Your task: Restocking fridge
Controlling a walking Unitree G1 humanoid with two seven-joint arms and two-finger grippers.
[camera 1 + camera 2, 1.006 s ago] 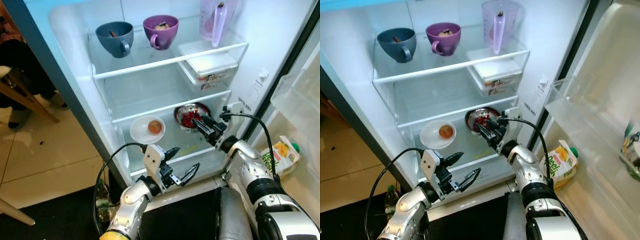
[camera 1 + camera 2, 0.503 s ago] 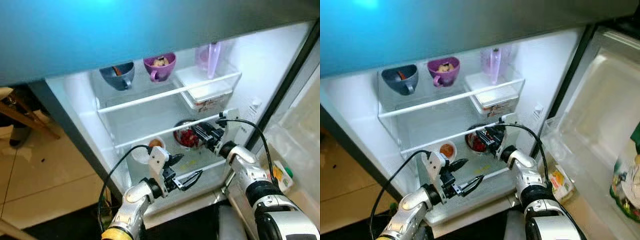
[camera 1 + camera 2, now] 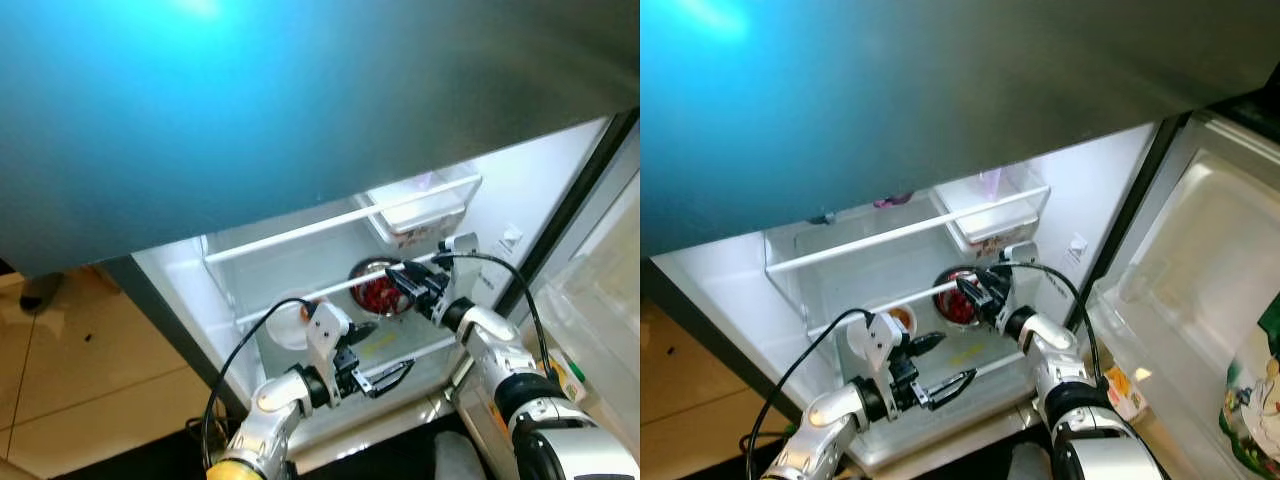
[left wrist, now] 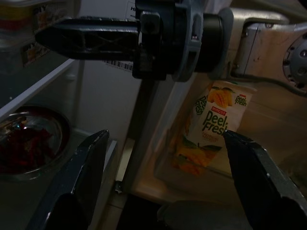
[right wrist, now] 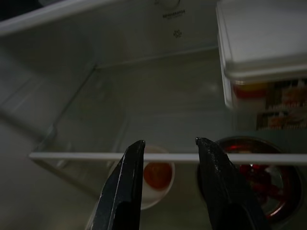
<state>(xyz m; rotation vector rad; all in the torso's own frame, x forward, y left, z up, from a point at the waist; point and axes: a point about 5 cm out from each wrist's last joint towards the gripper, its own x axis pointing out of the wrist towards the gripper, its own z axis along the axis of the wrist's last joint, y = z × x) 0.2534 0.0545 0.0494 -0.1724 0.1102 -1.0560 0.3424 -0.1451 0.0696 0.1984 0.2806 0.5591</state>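
Inside the open fridge, a steel bowl of red food (image 3: 376, 292) sits on the lower shelf beside a white plate (image 3: 283, 325) holding an orange item (image 5: 156, 175). My right gripper (image 3: 403, 281) is open, its fingers level with the glass shelf edge (image 5: 192, 157) just in front of the bowl (image 5: 256, 179), holding nothing. My left gripper (image 3: 385, 351) is open and empty, low at the front of the bottom shelf, in front of the plate. A white lidded container (image 3: 421, 205) rests on the shelf above the bowl.
A large blue-grey surface (image 3: 280, 110) covers the upper half of the eye views. The open fridge door (image 3: 1200, 270) with clear bins stands at right. A juice carton (image 4: 214, 122) lies low at the right, by the door. Tiled floor (image 3: 70, 390) is at left.
The blue-grey surface now hides the top shelf with its mugs and jug. Both grippers stay open, in much the same places by the lower shelves.
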